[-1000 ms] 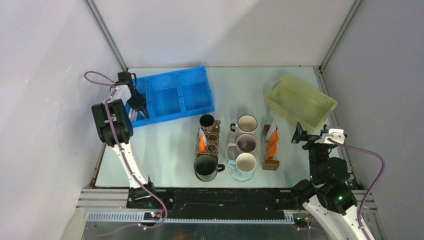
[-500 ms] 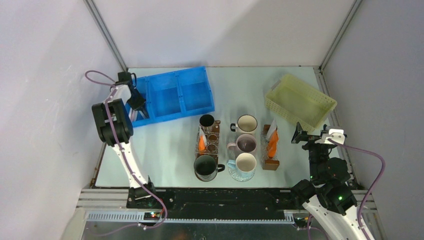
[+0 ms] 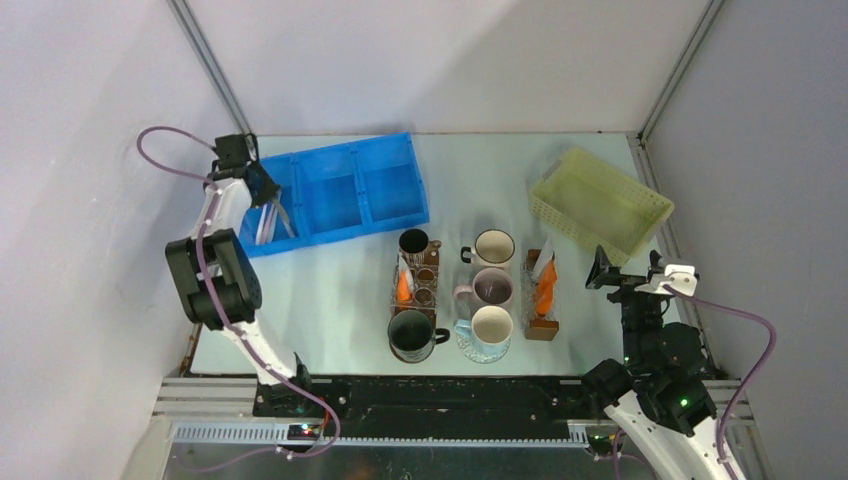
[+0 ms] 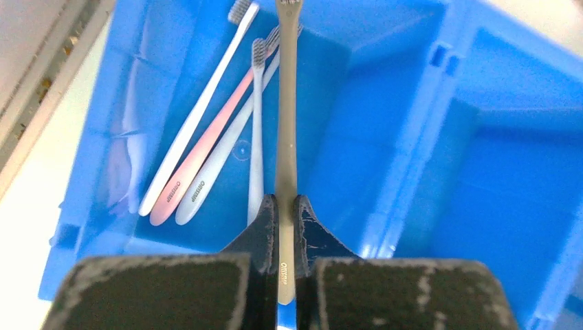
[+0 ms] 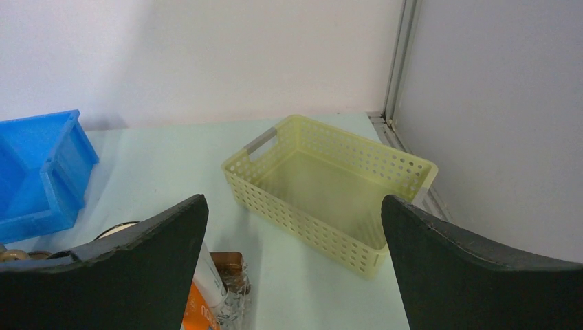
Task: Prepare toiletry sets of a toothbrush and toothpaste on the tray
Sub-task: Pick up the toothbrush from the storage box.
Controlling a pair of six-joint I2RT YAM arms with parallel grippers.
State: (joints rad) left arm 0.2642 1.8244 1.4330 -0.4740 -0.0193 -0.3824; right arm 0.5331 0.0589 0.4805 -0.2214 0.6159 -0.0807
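1. Spreading under everything is the pale table, with both arms bolted at its near edge.
2. A blue bin with three compartments sits far left; a yellow basket sits far right, well apart from it.
3. The left gripper hangs over the bin's leftmost compartment. Its jaws are clamped tight on the handle of a grey toothbrush, which lies crosswise in the fingers, bristle end towards the wrist camera.
4. The right gripper hovers near the table's right edge, facing the basket, jaws spread wide and holding nothing.
5. Five mugs stand mid-table, the big black mug nearest the arms.
6. Two clear boxes flank the mugs, the left box and the right box. Each holds an orange toothpaste tube; a white tube stands in the right one.
7. Four loose brushes lie slanted on the floor of the leftmost compartment: a white brush, a pink brush and two pale grey ones.
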